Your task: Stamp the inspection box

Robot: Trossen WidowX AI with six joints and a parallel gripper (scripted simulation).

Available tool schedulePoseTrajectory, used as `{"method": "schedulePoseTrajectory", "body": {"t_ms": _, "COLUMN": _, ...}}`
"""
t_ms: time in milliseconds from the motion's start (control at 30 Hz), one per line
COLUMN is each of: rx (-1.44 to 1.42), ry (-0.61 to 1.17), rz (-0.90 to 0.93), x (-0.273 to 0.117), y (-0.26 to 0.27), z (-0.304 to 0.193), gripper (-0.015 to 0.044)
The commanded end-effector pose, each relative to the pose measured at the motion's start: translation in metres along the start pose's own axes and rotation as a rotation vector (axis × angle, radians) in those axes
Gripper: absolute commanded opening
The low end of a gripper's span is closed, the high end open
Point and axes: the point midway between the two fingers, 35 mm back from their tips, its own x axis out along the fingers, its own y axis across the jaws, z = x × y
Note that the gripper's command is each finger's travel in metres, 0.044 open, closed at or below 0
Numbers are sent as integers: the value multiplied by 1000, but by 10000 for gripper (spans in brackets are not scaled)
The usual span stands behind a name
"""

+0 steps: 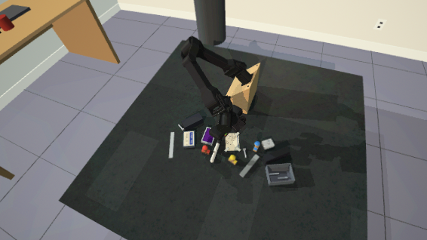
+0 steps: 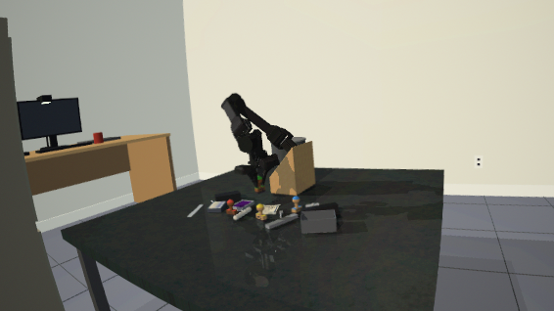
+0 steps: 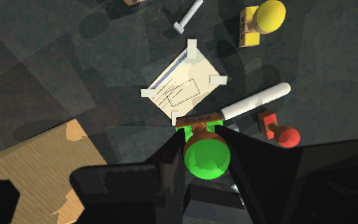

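My gripper point(image 1: 225, 134) point(image 2: 259, 181) point(image 3: 199, 131) is shut on the green-knobbed stamp point(image 2: 259, 189) point(image 3: 207, 159), whose wooden base carries dark lettering too small to read surely. The stamp is held above the bench, near a corner of the card in the wrist view. The cream card point(image 1: 232, 142) point(image 2: 272, 210) point(image 3: 201, 70) lies taped at its corners. Its outlined box point(image 3: 186, 100) shows no print that I can make out. The purple ink pad point(image 1: 207, 136) point(image 2: 243, 204) lies open left of the card in the top view. The stamp's underside is hidden.
Near the card are a yellow stamp point(image 1: 232, 159) point(image 3: 270, 17), a red stamp point(image 1: 205, 149) point(image 3: 288, 136), a blue stamp point(image 1: 256, 146) point(image 2: 296, 204) and a white marker point(image 1: 214, 152) point(image 3: 257, 100). A grey bin point(image 2: 318, 222) and a wooden block point(image 1: 241, 95) point(image 3: 45, 165) also stand there.
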Motion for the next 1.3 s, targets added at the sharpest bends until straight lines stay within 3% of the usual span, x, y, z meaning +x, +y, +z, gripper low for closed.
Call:
{"method": "schedulePoseTrajectory", "body": {"t_ms": 0, "rx": -131, "ry": -2, "rz": 2, "x": 1, "y": 6, "z": 9, "gripper": 0}}
{"method": "schedulePoseTrajectory", "body": {"t_ms": 200, "rx": -286, "ry": 2, "rz": 2, "x": 1, "y": 13, "z": 18, "gripper": 0}}
{"method": "schedulePoseTrajectory", "body": {"t_ms": 1267, "rx": -286, "ry": -1, "rz": 1, "x": 21, "y": 11, "z": 19, "gripper": 0}}
